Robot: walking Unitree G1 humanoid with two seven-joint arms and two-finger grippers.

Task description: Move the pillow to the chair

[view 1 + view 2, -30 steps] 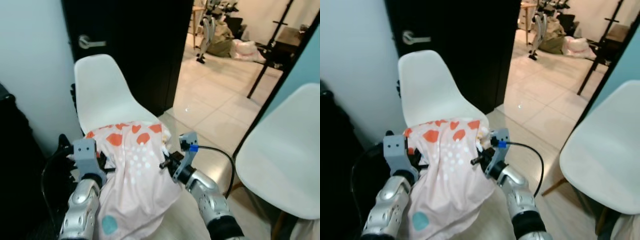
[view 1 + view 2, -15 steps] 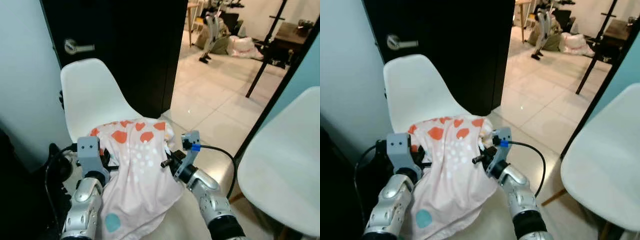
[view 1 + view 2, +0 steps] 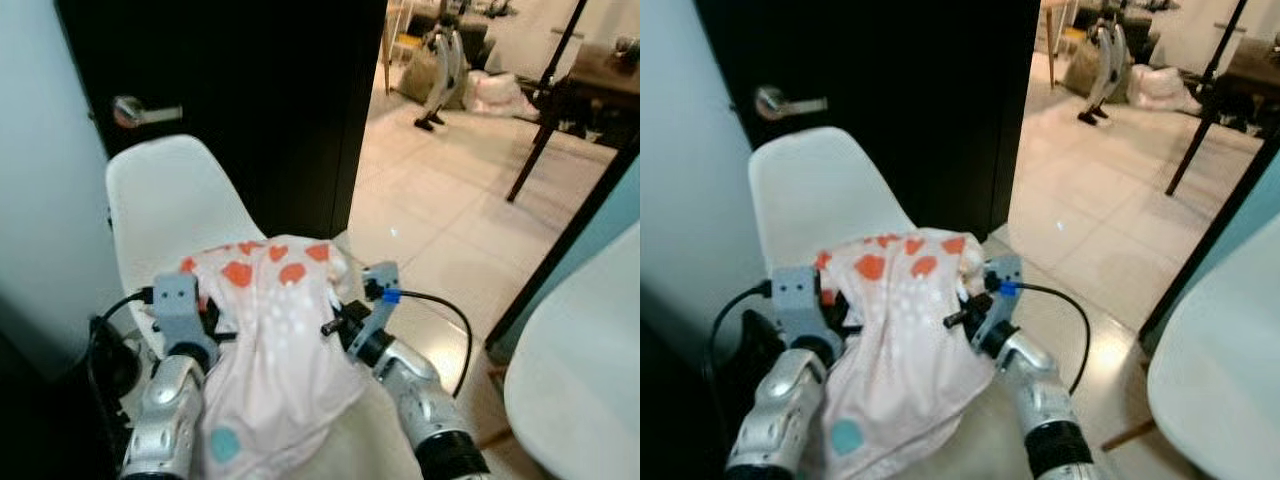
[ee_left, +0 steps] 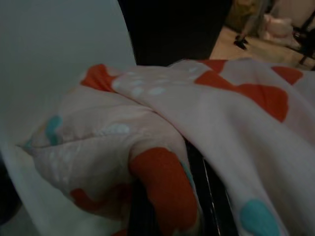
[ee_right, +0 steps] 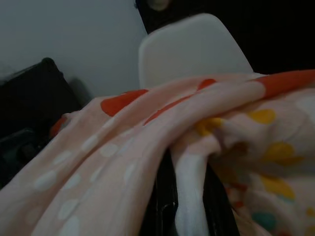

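A pale pink pillow [image 3: 275, 345] with orange hearts, white dots and a teal spot hangs between my two grippers, low in front of me. Its far end lies over the seat of a white shell chair [image 3: 165, 215] that stands against the wall. My left gripper [image 3: 212, 322] is shut on the pillow's left edge, with cloth bunched between its black fingers [image 4: 212, 196]. My right gripper [image 3: 330, 326] is shut on the pillow's right edge, and a fold of cloth runs between its fingers [image 5: 165, 204]. The cloth hides most of both grippers' fingertips.
A black door [image 3: 260, 100] with a silver handle [image 3: 130, 110] stands behind the chair. To its right a doorway opens onto a tiled floor [image 3: 440, 210] with a black stand leg [image 3: 545, 115]. A second white chair [image 3: 585, 400] is close at my right. Something dark [image 3: 30, 400] stands at my left.
The camera has moved forward and tilted, so the chair by the door sits further left and the right chair has slid towards the edge. Both grippers still hold the pillow.
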